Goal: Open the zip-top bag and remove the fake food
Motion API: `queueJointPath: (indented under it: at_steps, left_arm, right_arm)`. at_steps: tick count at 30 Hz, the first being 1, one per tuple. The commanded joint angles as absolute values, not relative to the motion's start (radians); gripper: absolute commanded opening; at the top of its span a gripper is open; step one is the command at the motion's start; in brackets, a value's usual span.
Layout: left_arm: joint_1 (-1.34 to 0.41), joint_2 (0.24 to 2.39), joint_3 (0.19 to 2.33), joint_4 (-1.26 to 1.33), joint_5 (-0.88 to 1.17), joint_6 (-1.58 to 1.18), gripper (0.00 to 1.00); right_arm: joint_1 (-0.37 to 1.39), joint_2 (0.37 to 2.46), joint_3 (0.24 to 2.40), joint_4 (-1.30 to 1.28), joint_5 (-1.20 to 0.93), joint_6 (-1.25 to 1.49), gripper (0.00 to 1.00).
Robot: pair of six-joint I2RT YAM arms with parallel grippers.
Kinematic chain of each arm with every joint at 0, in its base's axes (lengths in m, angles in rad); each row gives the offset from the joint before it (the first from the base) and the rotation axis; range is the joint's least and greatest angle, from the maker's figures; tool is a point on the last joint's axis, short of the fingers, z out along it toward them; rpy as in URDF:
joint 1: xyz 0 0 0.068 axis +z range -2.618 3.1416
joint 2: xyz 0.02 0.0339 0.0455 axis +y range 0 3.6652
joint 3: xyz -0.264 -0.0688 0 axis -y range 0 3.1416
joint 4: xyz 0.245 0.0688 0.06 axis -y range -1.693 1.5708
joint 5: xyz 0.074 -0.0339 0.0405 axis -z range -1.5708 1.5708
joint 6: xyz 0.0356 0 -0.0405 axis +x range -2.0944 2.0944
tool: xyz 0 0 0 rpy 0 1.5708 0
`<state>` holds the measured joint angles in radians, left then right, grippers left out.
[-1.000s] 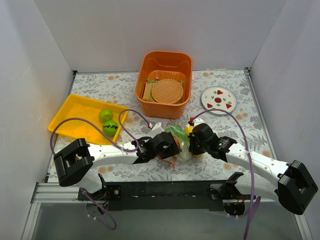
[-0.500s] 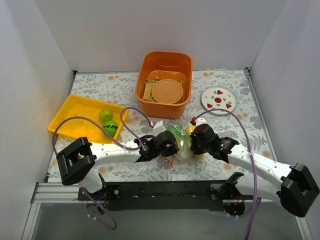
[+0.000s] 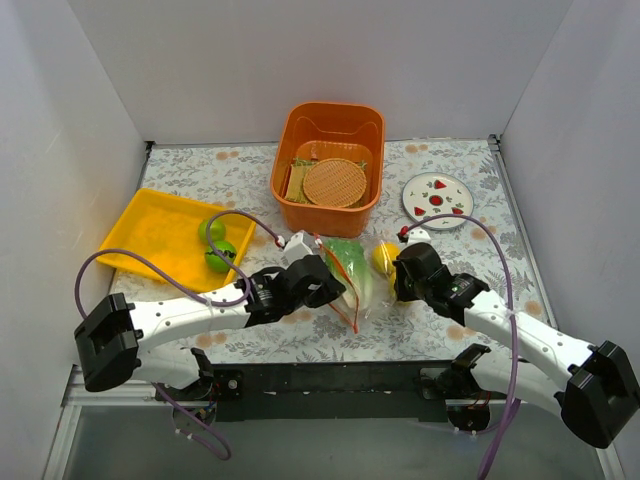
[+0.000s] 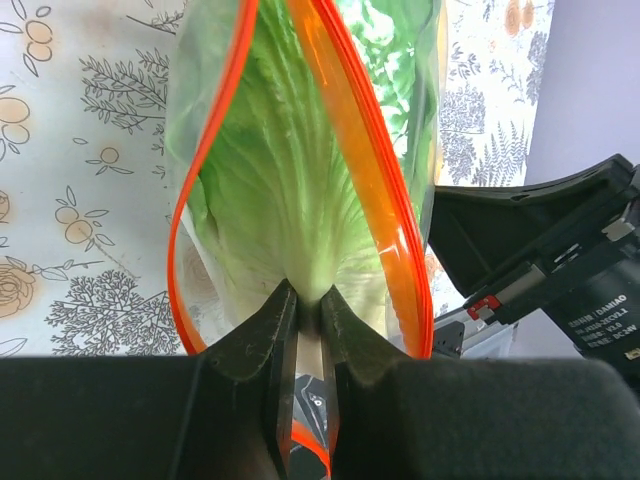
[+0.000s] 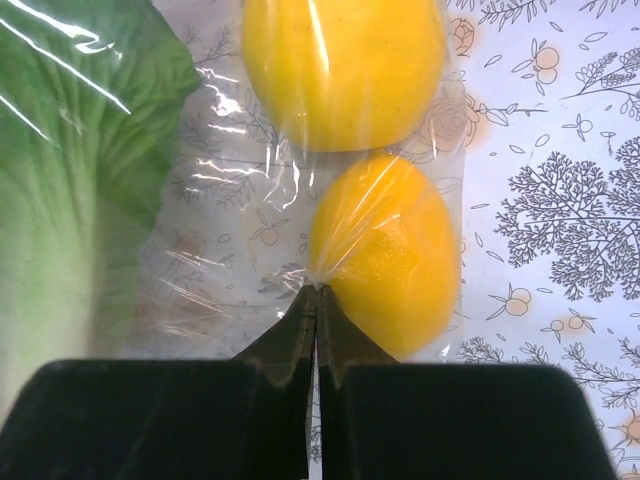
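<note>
Clear zip-top bag [image 3: 350, 280] between both; left hand [image 4: 308, 300] grips cabbage [image 4: 290, 190]; right hand [image 5: 316, 293] pinches bag

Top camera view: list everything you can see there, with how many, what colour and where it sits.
zip-top bag: one, clear with an orange-red zip, centre front, mouth open
cabbage piece: one, pale green and white, inside the bag
lemons: two, yellow, inside the bag, right side
yellow tray: one, far left
limes: two, green, on the tray
orange bin: one, back centre
woven disc: one, tan, in the bin
plate: one, white with red marks, back right
tablecloth: one, pale floral print, under everything
left gripper: black, closed on the cabbage stem in the bag mouth
right gripper: black, pinching the bag beside a lemon
</note>
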<state>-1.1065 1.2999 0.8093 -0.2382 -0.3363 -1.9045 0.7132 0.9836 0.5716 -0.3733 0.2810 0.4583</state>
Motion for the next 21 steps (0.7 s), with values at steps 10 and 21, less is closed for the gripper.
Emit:
queueJointPath:
  at_steps: [10, 21]
  left_arm:
    - [-1.049, 1.238, 0.752, -0.215, -0.242, -1.936, 0.06]
    - [-1.037, 1.206, 0.744, -0.250, -0.210, -1.954, 0.06]
  right_arm:
    - [0.853, 0.793, 0.595, -0.354, 0.215, 0.416, 0.47]
    - [0.917, 0.882, 0.451, -0.196, 0.228, 0.557, 0.48]
